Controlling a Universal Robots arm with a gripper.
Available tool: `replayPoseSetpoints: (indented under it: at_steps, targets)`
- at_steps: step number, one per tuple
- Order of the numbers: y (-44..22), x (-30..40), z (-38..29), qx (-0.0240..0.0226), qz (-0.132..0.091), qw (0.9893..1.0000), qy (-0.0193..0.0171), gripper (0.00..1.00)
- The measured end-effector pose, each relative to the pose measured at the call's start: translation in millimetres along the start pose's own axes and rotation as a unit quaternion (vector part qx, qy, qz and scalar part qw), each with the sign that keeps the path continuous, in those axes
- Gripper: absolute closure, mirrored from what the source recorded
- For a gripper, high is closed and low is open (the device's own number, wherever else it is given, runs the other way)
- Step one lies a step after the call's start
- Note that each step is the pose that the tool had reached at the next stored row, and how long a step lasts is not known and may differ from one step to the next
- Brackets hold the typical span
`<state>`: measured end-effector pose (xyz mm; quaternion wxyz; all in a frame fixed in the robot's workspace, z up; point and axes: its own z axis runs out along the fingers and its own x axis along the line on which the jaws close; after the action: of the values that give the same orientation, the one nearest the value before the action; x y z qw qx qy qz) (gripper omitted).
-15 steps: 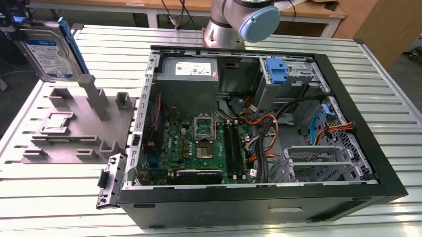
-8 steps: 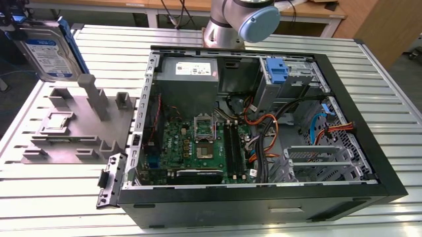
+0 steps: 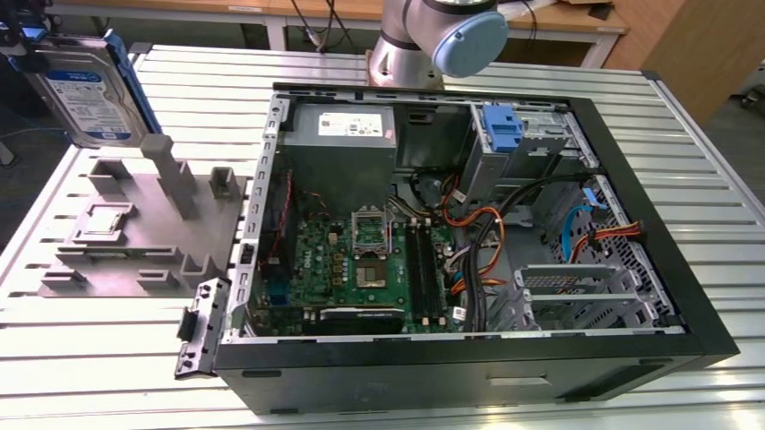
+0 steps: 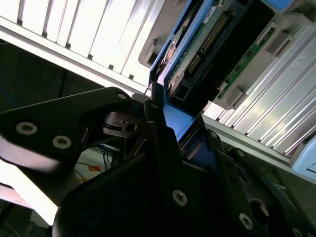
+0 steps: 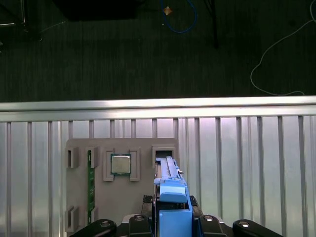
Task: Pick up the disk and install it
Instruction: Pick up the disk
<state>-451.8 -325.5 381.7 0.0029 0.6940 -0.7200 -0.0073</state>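
Blue-railed silver disk (image 3: 86, 85), grey fixture (image 3: 156, 253)

exterior: high oblique over case (image 3: 478, 369) | first wrist: straight down, shares fixture (image 5: 118, 202) with exterior | second wrist: close on disk (image 4: 207, 39)

Lab: robot arm (image 3: 436, 40), slatted table (image 3: 120, 358), open PC (image 3: 418, 369).

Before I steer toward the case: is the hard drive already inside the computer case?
No, the hard drive hangs in the air above the grey fixture, outside the computer case.
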Motion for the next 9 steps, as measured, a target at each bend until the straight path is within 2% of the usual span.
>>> replayPoseSetpoints:
  at_steps: [6,9]
  targets:
    - [0.0,0.0,-0.4,0.0,0.0,1.0,0.0001,0.64]
    - [0.0,0.0,-3.8,0.0,0.0,1.0,0.0001,0.64]
